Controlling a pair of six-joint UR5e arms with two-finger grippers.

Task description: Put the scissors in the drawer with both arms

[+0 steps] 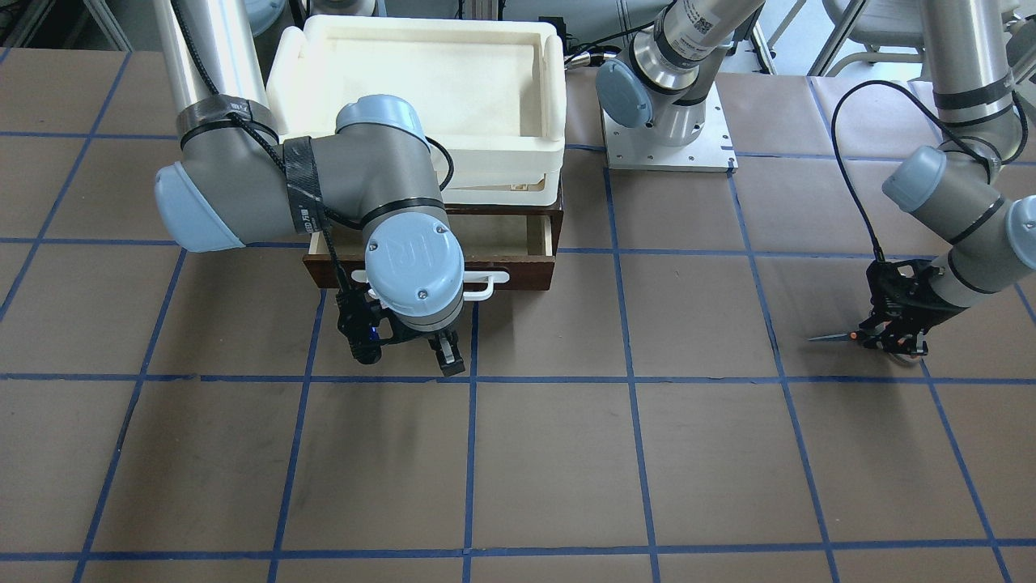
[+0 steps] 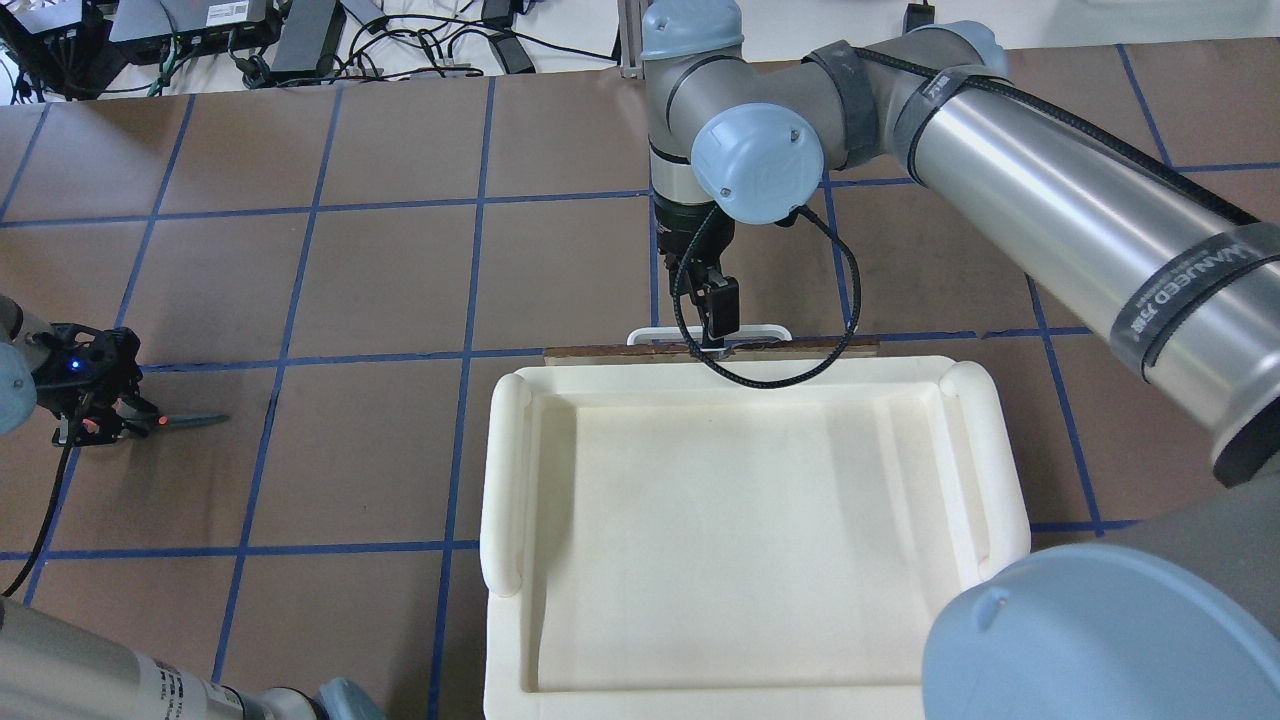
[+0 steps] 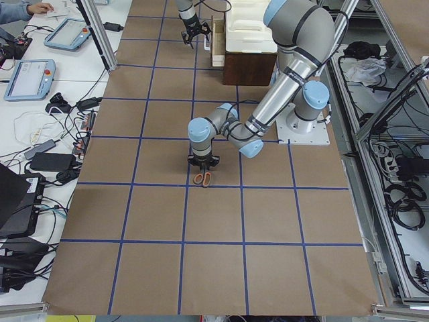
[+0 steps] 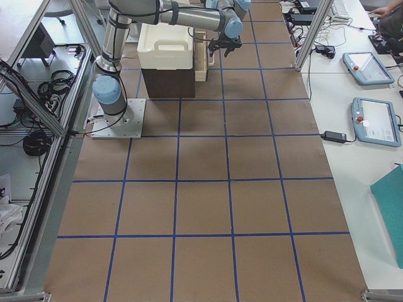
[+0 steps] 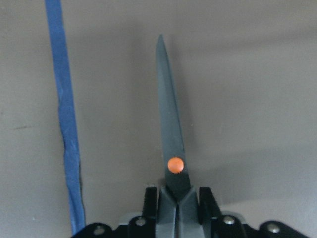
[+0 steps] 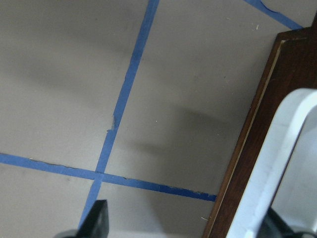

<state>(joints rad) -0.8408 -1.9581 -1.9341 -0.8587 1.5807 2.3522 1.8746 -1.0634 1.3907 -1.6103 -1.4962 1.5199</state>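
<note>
Setup is a big table (image 1: 566,453) covered in brown paper with a blue tape grid on it, with monitors and cables off on the side benches.

The dark brown drawer (image 1: 522,274) sits under a white foam tray (image 1: 552,121). It's pulled out partway, so a strip of the pale wood inside shows between the tray and the drawer front.

My right gripper (image 2: 714,318) is down at the drawer's white bar handle (image 1: 490,285). In the right wrist view the jaws are spread wide. One finger (image 6: 96,220) sits way off to the side over bare paper, the other is tucked past the handle, and the bar runs between them. So it's not clamping anything, just straddling the handle.

The scissors (image 5: 171,129) are over on my left side of the table, well apart from the drawer. My left gripper (image 1: 889,334) is closed on them right behind the orange pivot screw, with a finger pressed in on each side. The blades are shut and stick straight out ahead of the gripper, running alongside a tape line and pointing toward the drawer side. From the left end camera the orange-lined loops poke out behind the fingers. Honestly I can't tell if the scissors are lying on the paper or just barely off it.
</note>
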